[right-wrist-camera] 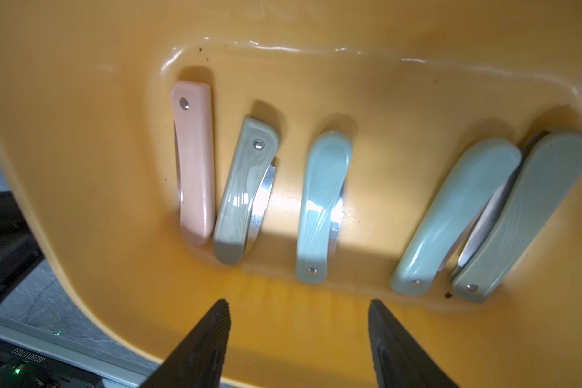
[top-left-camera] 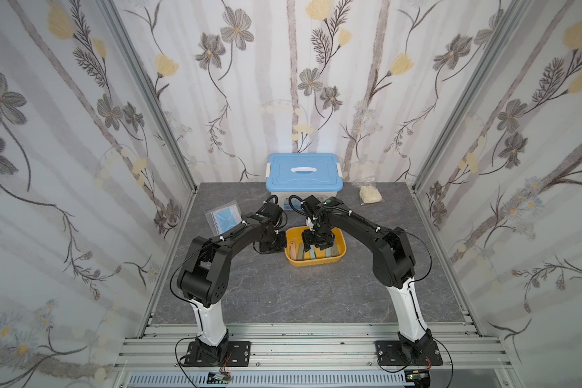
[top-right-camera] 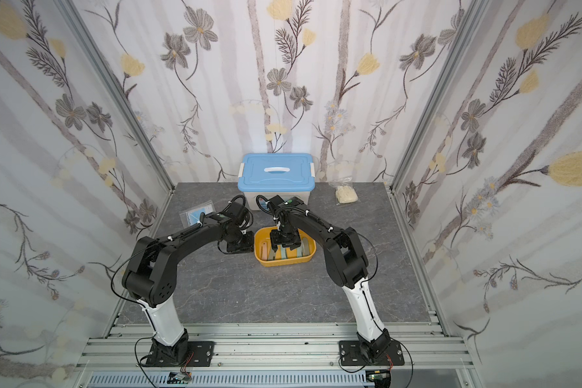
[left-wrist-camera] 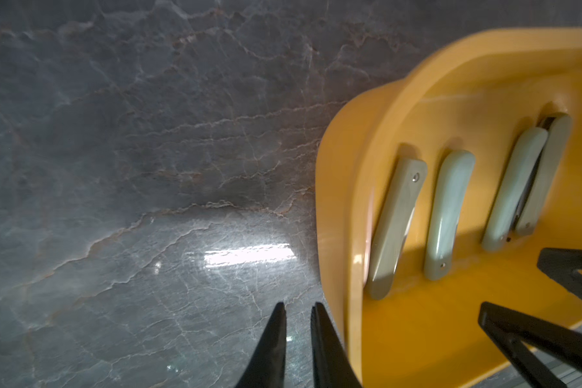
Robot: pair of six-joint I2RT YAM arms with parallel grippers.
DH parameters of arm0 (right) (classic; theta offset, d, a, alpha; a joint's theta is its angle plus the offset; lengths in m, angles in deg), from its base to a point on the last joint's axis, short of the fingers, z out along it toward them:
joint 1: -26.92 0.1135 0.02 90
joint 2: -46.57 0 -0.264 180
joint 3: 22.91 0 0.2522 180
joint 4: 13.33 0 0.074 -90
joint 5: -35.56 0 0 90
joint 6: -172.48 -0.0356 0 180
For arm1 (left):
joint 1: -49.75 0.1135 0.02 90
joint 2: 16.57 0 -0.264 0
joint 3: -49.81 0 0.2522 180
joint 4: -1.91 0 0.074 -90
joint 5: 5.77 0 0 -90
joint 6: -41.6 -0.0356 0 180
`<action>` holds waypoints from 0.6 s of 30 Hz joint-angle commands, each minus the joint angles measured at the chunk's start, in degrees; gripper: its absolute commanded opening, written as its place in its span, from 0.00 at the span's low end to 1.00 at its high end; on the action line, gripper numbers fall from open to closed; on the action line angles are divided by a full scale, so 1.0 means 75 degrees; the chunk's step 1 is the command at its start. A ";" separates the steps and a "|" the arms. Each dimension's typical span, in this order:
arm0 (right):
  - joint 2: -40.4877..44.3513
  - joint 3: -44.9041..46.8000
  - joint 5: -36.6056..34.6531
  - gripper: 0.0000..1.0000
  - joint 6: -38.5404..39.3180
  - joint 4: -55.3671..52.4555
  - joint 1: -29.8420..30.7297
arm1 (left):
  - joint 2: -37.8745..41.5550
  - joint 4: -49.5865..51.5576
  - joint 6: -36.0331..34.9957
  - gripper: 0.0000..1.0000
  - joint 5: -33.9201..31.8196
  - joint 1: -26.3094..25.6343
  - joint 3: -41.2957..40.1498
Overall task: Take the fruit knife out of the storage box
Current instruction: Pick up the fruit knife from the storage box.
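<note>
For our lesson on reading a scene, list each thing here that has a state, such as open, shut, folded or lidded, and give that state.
Yellow-orange lidless plastic storage box: open-topped, holding five knives.
Five plastic-handled folding fruit knives: folded, lying in the storage box.
White box with blue handled lid: lid on.
Left gripper: shut, empty, outside the storage box wall.
Right gripper: open, empty, over the knives.

Over the storage box (top-right-camera: 283, 263) hangs the right tool (top-right-camera: 284, 248) — the left tool (top-right-camera: 241, 246) sits just beside it.

Bright even light — glare on the table (left-wrist-camera: 249, 257), wrist views clear
</note>
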State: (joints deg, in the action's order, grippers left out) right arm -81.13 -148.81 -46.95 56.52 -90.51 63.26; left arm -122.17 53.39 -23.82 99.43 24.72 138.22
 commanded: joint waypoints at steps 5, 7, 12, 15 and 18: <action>-0.0229 -0.0088 -0.0143 0.67 -0.0220 -0.0002 0.0013 | 0.0339 0.0110 -0.0138 0.18 -0.0192 0.0021 0.0111; -0.0294 -0.0105 -0.0160 0.67 -0.0227 0.0007 0.0017 | 0.0482 0.0223 -0.0191 0.22 -0.0296 0.0016 0.0124; -0.0455 -0.0119 -0.0251 0.67 -0.0210 0.0036 0.0001 | 0.0946 0.0577 -0.0313 0.54 -0.0457 0.0034 0.0189; -0.0516 -0.0116 -0.0362 0.65 -0.0217 0.0060 0.0006 | 0.1392 0.0610 -0.0302 0.69 -0.0286 0.0034 0.0089; -0.0582 -0.0149 -0.0497 0.63 -0.0209 0.0114 0.0003 | 0.1867 0.0286 -0.0200 0.86 0.0160 0.0034 -0.0256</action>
State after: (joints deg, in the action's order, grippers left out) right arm -85.09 -149.33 -48.66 55.50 -89.24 63.28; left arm -110.32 55.90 -25.72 98.06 24.94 137.72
